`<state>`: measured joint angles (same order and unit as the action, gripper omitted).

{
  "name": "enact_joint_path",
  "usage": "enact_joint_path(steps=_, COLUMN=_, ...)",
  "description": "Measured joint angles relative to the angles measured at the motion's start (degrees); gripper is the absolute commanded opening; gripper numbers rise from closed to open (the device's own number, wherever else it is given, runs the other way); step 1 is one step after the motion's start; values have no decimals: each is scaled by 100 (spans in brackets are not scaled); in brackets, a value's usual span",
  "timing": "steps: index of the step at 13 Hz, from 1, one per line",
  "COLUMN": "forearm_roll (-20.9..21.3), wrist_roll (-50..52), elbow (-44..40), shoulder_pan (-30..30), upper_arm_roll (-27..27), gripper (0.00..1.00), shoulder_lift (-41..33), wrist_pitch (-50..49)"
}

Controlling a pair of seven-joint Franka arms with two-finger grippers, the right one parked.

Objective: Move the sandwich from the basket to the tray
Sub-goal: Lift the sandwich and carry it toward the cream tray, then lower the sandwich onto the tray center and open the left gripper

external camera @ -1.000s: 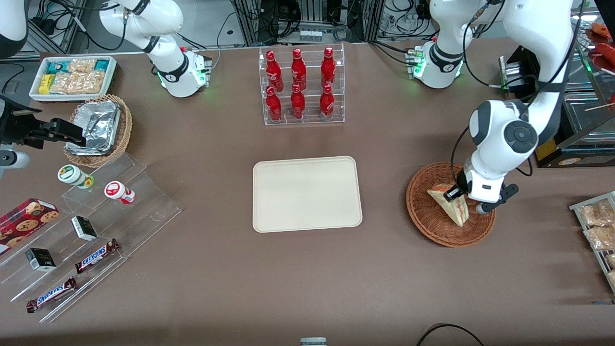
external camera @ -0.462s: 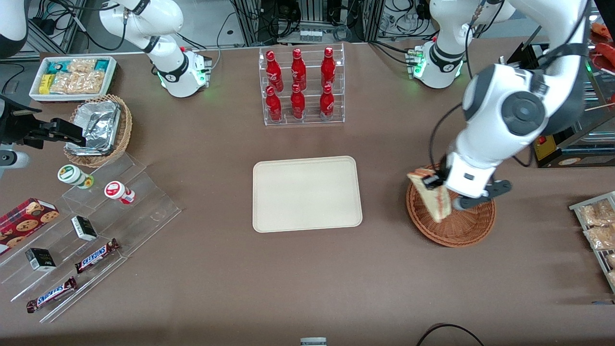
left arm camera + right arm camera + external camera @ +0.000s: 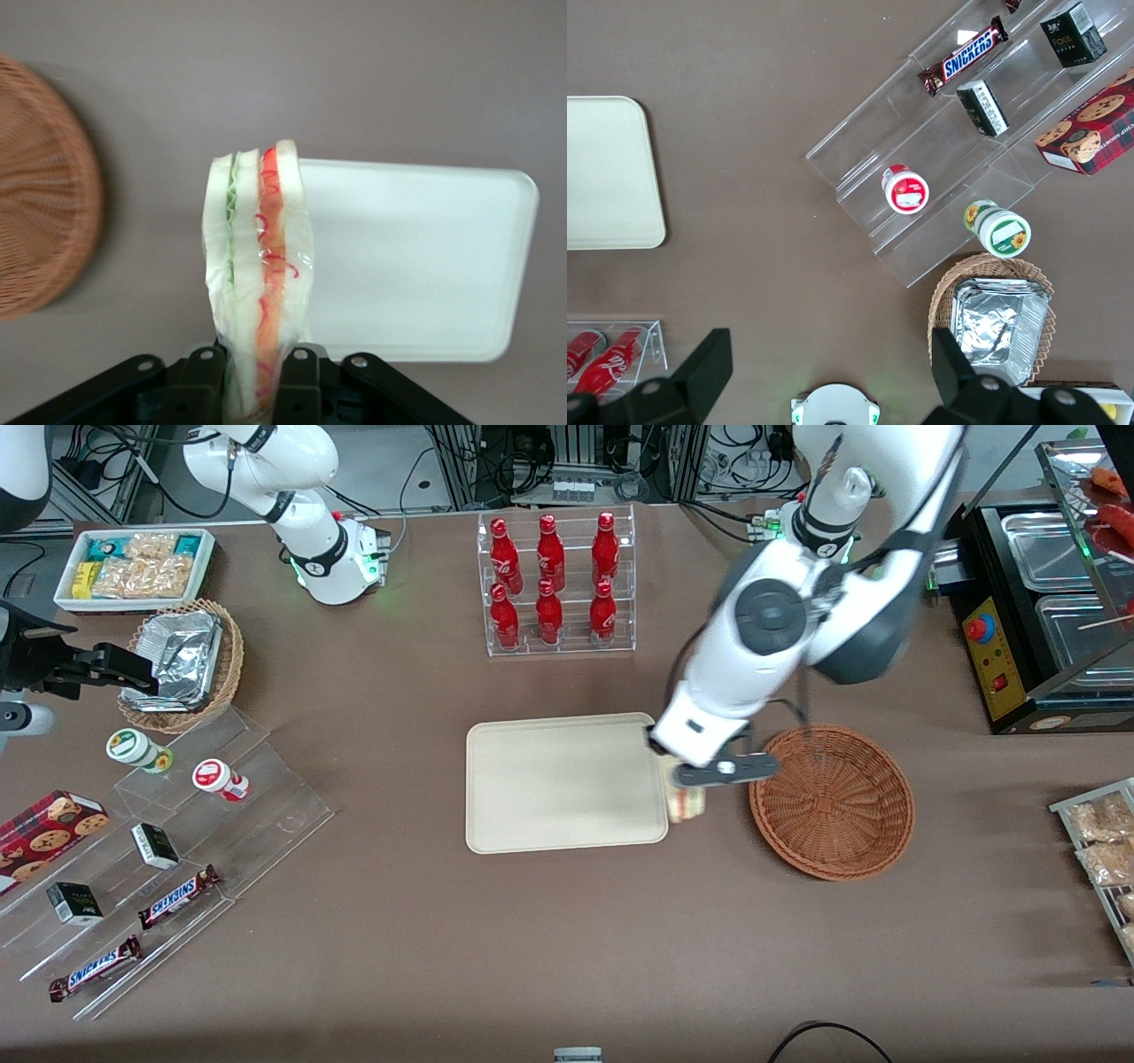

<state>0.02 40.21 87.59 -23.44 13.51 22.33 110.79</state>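
You have the gripper (image 3: pixel 687 784) hanging just right of centre in the front frame, above the strip of table between the tray (image 3: pixel 532 815) and the basket (image 3: pixel 833 802). Its fingers (image 3: pixel 299 385) are pinched tight on the sandwich (image 3: pixel 259 266), which stands on edge between them, green layer one side, orange-red the other, wrap glinting. From the front only a pale scrap of it shows under the wrist (image 3: pixel 687 804), level with the tray's rim nearest the basket. It is off the table.

The basket sits at mid-right of the front frame with nothing in it. The tray's bare cream floor fills the centre.

Surface: one matte brown tabletop (image 3: pixel 443 957) edge to edge, with soft shadow under the arm.

- Upper centre: clear rack of red bottles (image 3: pixel 554 584).
- Upper left: white box of snack packets (image 3: pixel 133 567); below it a tan foil-lined basket (image 3: pixel 182 664).
- Lower left: stepped clear shelves (image 3: pixel 177 850) with two small jars, dark little boxes, Snickers bars and a cookie box.
- Right edge: bagged snacks (image 3: pixel 1103 841); above them a metal warmer with steel pans (image 3: pixel 1050 558).

Along the top of the frame: cabling and aluminium framing.
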Motion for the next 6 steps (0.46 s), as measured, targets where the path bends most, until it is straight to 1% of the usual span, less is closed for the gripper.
enact_joint_path(steps=2, forearm_roll=174, wrist_roll=243, elbow=-453, shoulder_pan=-419, upper_arm_roll=-3, gripper=0, shoulder_lift=509, wrist_pitch=45)
enact_joint_path(steps=4, forearm_roll=448, wrist_roll=590, elbow=-878, shoulder_pan=-790, upper_arm_roll=-7, gripper=0, shoulder_lift=1028, wrist_pitch=189)
enact_joint_path(steps=6, forearm_roll=662, wrist_roll=859, elbow=-1097, shoulder_pan=-1113, upper_arm_roll=-11, gripper=0, shoulder_lift=1471, wrist_pitch=522)
